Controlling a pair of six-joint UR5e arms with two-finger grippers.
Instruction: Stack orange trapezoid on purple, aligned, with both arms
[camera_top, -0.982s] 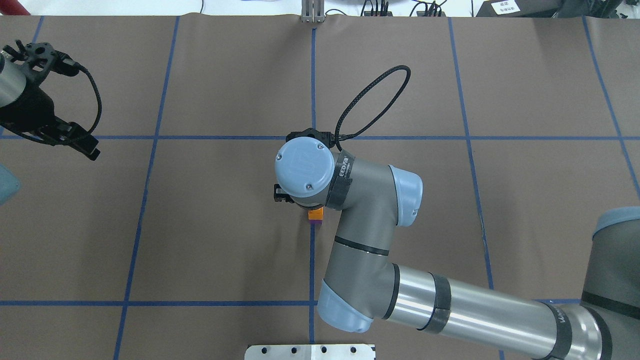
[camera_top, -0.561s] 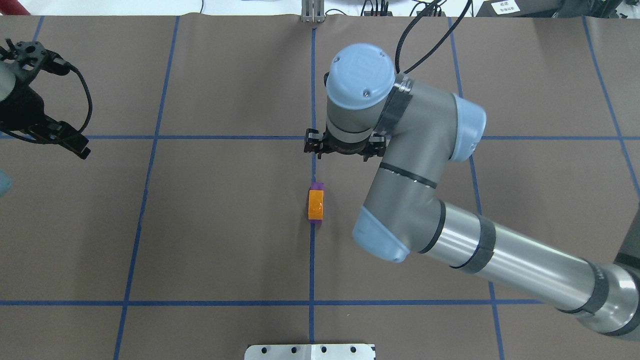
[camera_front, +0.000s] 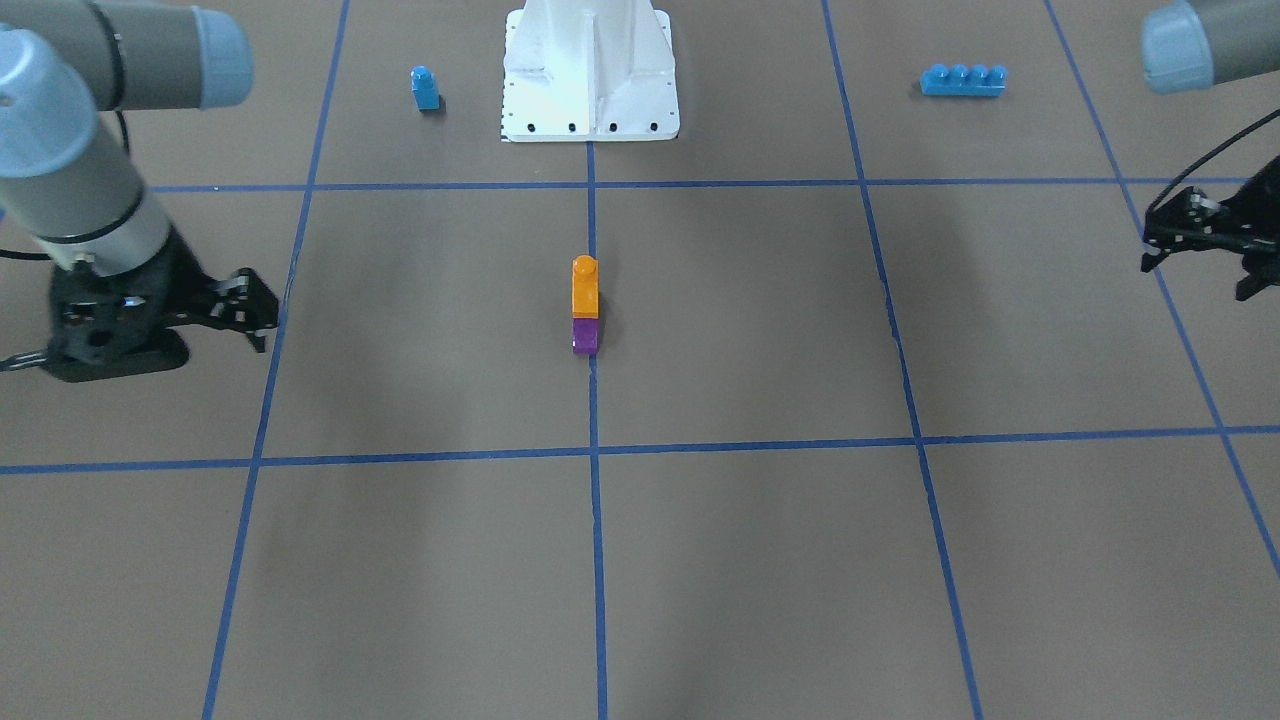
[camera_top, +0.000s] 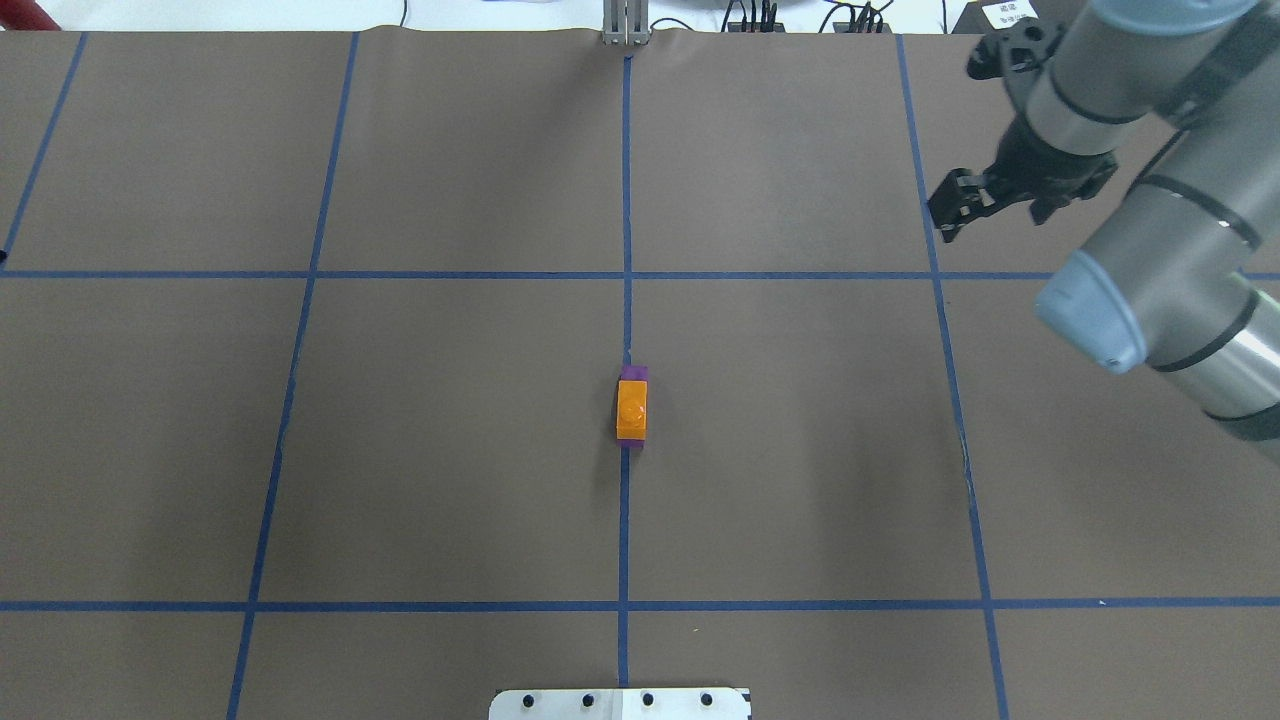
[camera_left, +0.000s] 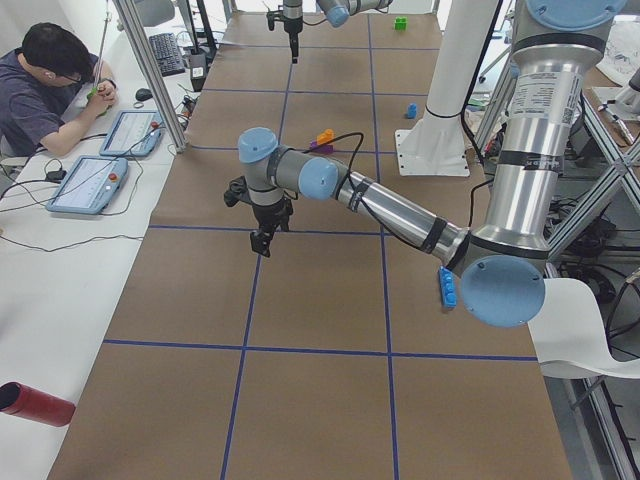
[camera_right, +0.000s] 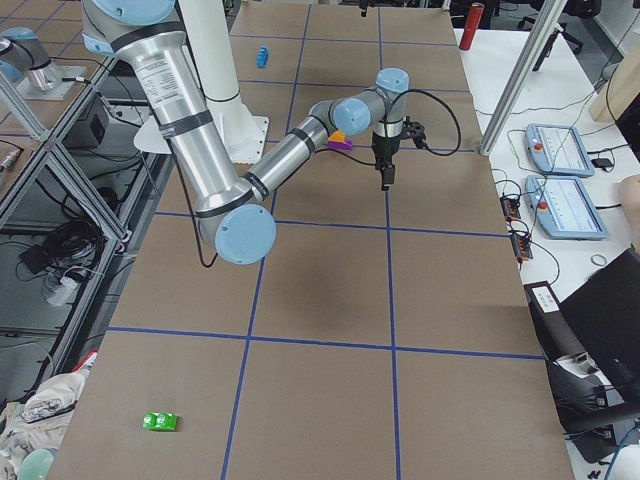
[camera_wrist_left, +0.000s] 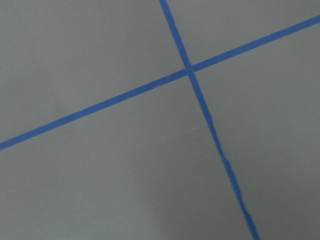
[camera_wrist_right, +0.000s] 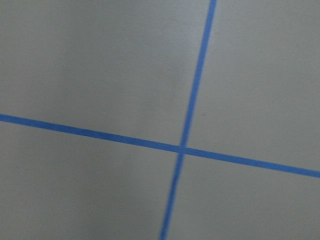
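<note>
– Did the orange trapezoid (camera_top: 631, 410) shift when the right gripper (camera_top: 997, 208) pulled away?

– No, it's in the same place as a second ago. It sits on the purple (camera_top: 632, 372), mid-table on the centre tape line (camera_top: 624, 520), with nothing touching it. From above, only a sliver of purple shows at each end.

– So where's that gripper now?

– A second ago it stood right over the stack. A moment later it had lifted and sat just beyond it. Now it's well off toward the far right of the table, jaws spread and empty.

– And the left gripper (camera_front: 1200, 250)?

– It was at the left edge of the overhead view and has now slipped out of it. Seen from across the table, it hangs well off to the side. Its jaws are apart.
</note>
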